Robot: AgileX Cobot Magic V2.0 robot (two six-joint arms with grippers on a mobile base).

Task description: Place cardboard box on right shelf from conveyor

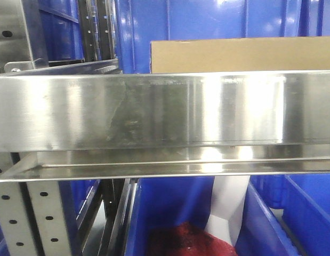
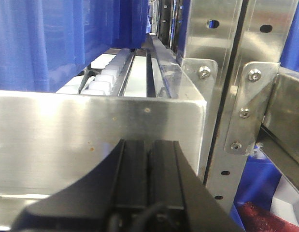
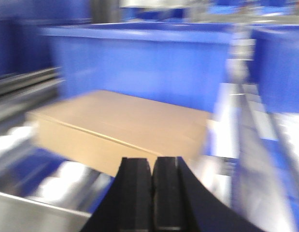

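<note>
The tan cardboard box [image 1: 242, 54] lies flat on the right shelf, behind the shelf's shiny steel front lip [image 1: 165, 112]. In the blurred right wrist view the same box [image 3: 125, 128] rests on the shelf surface just ahead of my right gripper [image 3: 152, 162], whose jaws are shut with nothing between them and stand clear of the box's near side. My left gripper [image 2: 149, 145] is shut and empty, close in front of a steel shelf lip [image 2: 91, 140]. The conveyor is out of view.
Blue plastic bins [image 1: 207, 32] stand behind the box and below the shelf [image 1: 170, 213], one holding something red [image 1: 186, 242]. Perforated grey uprights [image 1: 45, 218] flank the rack; a bolted bracket [image 2: 246, 96] sits right of my left gripper. White rollers [image 2: 108, 77] run back on that shelf.
</note>
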